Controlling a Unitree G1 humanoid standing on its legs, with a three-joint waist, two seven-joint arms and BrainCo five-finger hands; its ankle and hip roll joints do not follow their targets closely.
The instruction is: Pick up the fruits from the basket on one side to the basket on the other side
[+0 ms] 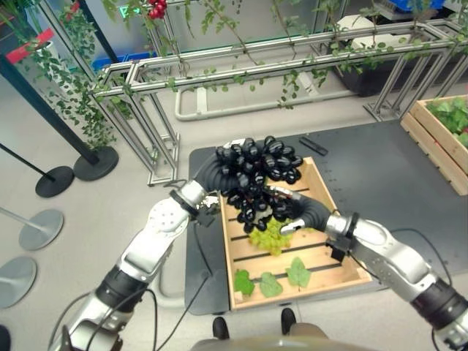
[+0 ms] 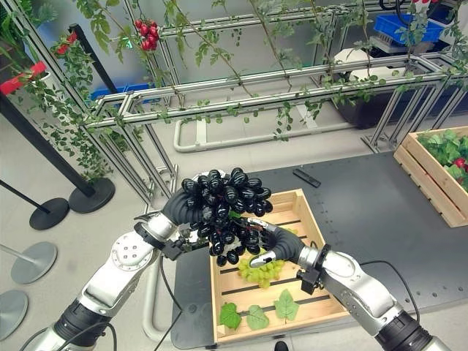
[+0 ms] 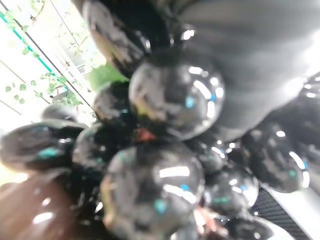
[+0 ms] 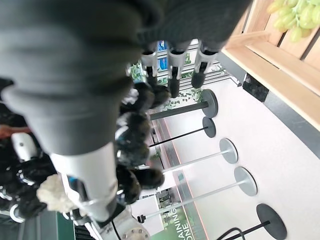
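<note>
l hand behind, r hand beside black grape bunch (image 2: pixel 223 201) over crate (image 2: pixel 306 212), grips untellable; r wrist cam shows green grapes (image 4: pixel 295 15)

One large bunch of glossy black grapes (image 2: pixel 223 201) hung over the slatted pale wooden crate (image 2: pixel 314 223). Inside that crate lay one bunch of green grapes (image 2: pixel 265 270) and three flat green leaves (image 2: pixel 257 316). A second wooden crate (image 2: pixel 420 172) stood well right of it.

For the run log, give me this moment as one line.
object: black grape bunch | state: lifted above wooden crate | left robot hand: behind bunch | right robot hand: beside bunch | in crate: green grapes
</note>
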